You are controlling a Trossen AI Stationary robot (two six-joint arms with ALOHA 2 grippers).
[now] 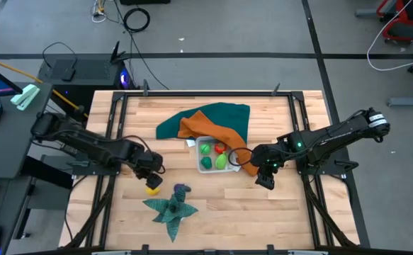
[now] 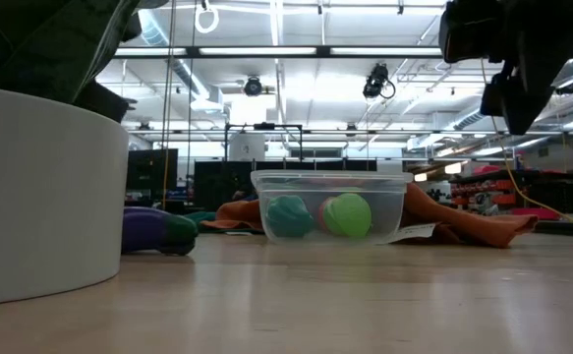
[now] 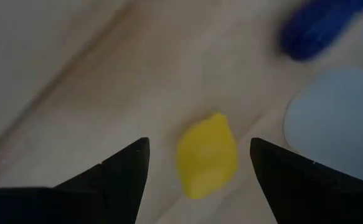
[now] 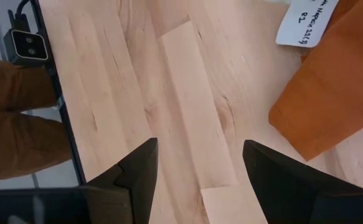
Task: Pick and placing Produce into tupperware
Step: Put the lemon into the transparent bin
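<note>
Left gripper [image 3: 197, 171], jaws spread, straddles the yellow produce [image 3: 207, 155]: you should pinch this light, smooth, likely slippery piece across its middle.

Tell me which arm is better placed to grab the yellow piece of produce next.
Left. Its open hand hangs right over the yellow produce, fingers either side. The right hand is across the table, beside the tupperware.
</note>
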